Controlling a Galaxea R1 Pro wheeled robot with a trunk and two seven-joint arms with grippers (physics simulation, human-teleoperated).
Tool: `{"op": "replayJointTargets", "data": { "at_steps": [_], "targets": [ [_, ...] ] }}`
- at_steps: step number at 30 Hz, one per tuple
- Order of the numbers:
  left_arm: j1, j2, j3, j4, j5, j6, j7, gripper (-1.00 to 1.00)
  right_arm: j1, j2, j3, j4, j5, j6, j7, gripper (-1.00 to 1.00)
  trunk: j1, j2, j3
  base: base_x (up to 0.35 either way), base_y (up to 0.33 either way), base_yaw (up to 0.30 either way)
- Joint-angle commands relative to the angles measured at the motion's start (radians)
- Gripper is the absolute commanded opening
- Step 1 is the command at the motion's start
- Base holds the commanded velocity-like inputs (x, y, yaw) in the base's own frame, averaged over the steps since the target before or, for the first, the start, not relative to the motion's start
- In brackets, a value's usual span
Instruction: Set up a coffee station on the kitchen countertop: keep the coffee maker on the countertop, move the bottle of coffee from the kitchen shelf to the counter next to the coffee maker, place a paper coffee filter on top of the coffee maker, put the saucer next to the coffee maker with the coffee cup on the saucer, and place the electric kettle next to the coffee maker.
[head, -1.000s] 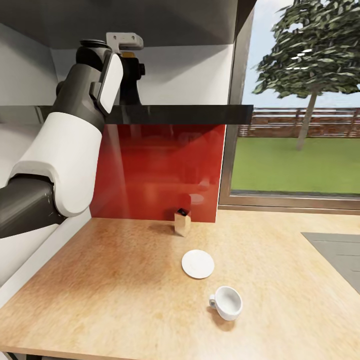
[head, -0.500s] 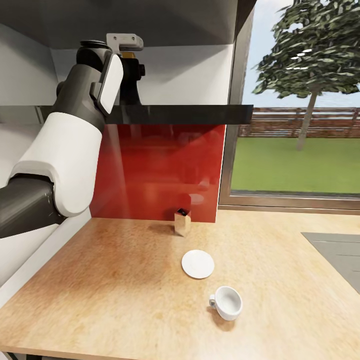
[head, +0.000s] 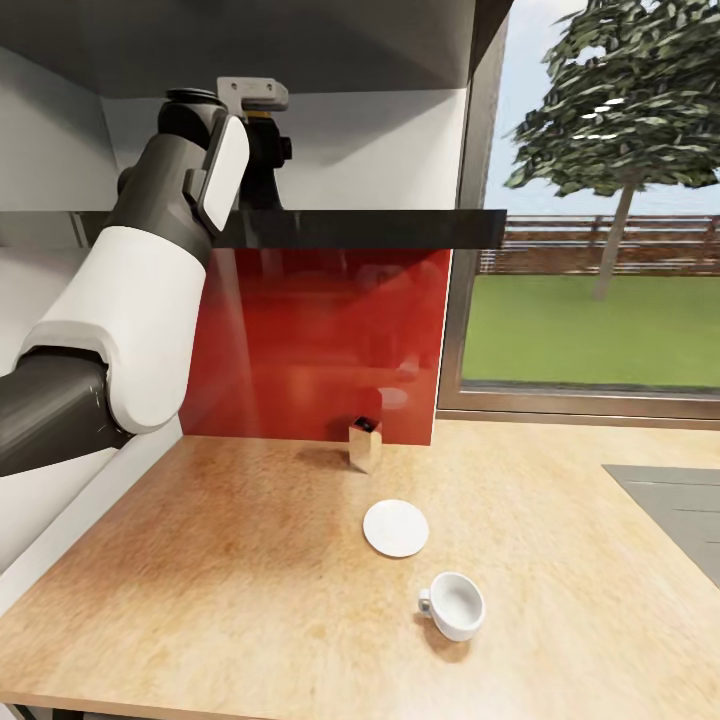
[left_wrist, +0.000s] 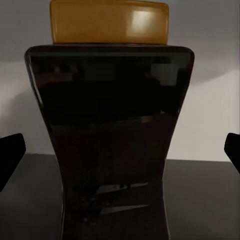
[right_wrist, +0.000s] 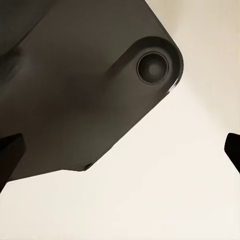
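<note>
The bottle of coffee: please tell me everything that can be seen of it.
The bottle of coffee is glossy, dark brown-black, narrowing at the waist, with a yellow cap. It stands upright on the dark shelf. The left gripper's fingertips sit wide apart on either side, not touching it. No label shows on this side.

The dark glossy shelf (head: 380, 228) carries the bottle of coffee (left_wrist: 110, 145), which stands upright on it right in front of the left hand (head: 262, 150), with that hand's two dark fingertips (left_wrist: 10, 155) spread wide at either side of it and apart from it. Well below that hand lies the pale wood-look counter (head: 200, 580), and on it stand a small tan box (head: 365, 443) against the red back panel, a white saucer (head: 396, 527) nearer than the box, and a white cup (head: 453, 604) upright just beside the saucer, not touching it.
</note>
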Motion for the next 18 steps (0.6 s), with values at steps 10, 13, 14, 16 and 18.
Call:
{"op": "replayJointTargets", "data": {
  "at_steps": [10,13,14,16,18],
  "targets": [
    [-0.001,0.0,0.0,-0.001,-0.002,0.004,0.002,1.0,0.0,0.0,0.002,0.001,-0.001,-0.005,0.0,1.0,0.0,-0.001,-0.001,0.011,0.0,0.0],
    [-0.001,0.0,0.0,-0.001,-0.002,0.004,0.002,1.0,0.0,0.0,0.002,0.001,-0.001,-0.005,0.0,1.0,0.0,-0.001,-0.001,0.123,0.0,0.0],
    [-0.001,0.0,0.001,-0.001,-0.002,0.004,0.002,1.0,0.0,0.0,0.002,0.001,-0.001,-0.005,0.0,1.0,0.0,-0.001,-0.001,0.099,0.0,0.0],
    [-0.001,0.0,0.001,-0.001,-0.002,0.004,0.002,1.0,0.0,0.0,0.002,0.001,-0.001,-0.005,0.0,1.0,0.0,-0.001,-0.001,0.072,0.0,0.0],
    [-0.001,0.0,0.001,-0.001,-0.002,0.004,0.002,1.0,0.0,0.0,0.002,0.001,-0.001,-0.005,0.0,1.0,0.0,-0.001,-0.001,0.046,0.0,0.0]
  ]
}}
